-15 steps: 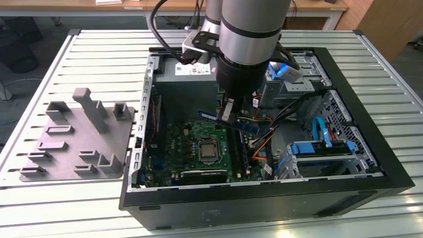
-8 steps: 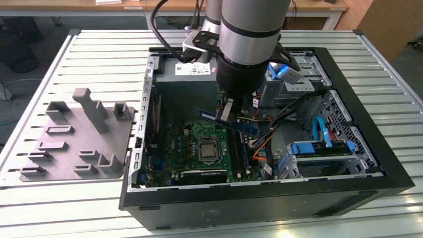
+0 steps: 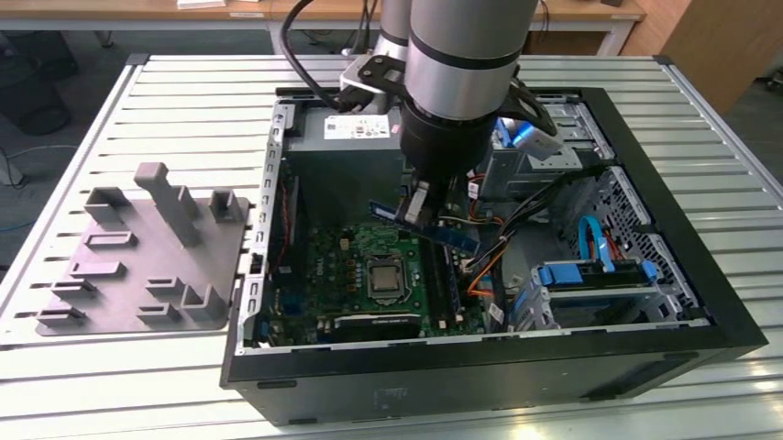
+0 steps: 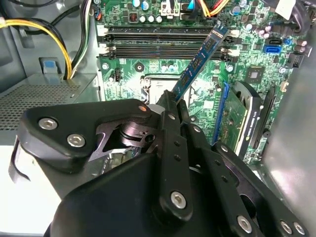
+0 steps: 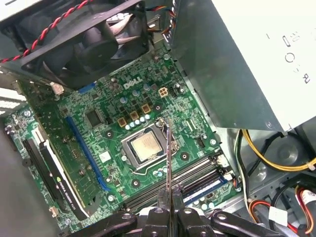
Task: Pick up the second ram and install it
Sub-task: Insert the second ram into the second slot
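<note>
Starting at nine o'clock in the exterior view, a grey plastic holder plate with upright blocks is lying on the white slatted metal table, just beside the open black computer case.

Moving to the centre now: the thick grey robot arm is reaching down into the case. Its black two-fingered gripper is pinching the second ram, a thin, flat, long, dark-blue memory stick. The jaws are drawn in narrow and clamped on the stick's flat faces. The stick is hanging above the green motherboard, apart from it. Its long axis is running from about ten o'clock to four o'clock, and the four o'clock end is dipping lower, near the long black memory slots and just past the silver processor socket.

In the second wrist view the second ram is stretching away from the gripper at a slant to the slots, with its far end over them. In the first wrist view it is showing edge-on as a thin dark line rising out of the gripper and crossing the edge of the socket.

Over at three o'clock, a blue plastic drive bracket is sitting inside the case.
</note>
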Controlling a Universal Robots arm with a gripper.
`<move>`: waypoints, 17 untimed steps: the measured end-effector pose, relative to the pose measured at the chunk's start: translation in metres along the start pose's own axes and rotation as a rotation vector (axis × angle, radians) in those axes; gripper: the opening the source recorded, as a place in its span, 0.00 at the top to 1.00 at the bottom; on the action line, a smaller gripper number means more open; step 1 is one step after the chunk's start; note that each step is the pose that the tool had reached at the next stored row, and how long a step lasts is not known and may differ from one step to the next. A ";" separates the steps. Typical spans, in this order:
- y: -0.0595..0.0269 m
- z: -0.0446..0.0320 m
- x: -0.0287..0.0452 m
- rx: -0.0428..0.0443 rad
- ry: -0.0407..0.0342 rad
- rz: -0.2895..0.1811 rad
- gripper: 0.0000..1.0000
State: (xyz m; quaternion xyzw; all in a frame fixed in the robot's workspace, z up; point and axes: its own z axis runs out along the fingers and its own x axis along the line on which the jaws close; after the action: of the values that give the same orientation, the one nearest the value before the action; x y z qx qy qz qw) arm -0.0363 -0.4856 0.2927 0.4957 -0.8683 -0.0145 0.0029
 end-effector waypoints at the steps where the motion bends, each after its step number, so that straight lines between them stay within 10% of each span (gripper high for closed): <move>1: 0.0000 0.0000 0.0000 0.0005 0.0005 0.007 0.86; 17: 0.0000 0.0000 0.0000 0.0043 0.0027 0.114 0.86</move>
State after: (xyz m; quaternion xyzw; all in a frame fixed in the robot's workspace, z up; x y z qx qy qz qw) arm -0.0362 -0.4856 0.2927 0.4457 -0.8951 -0.0118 0.0038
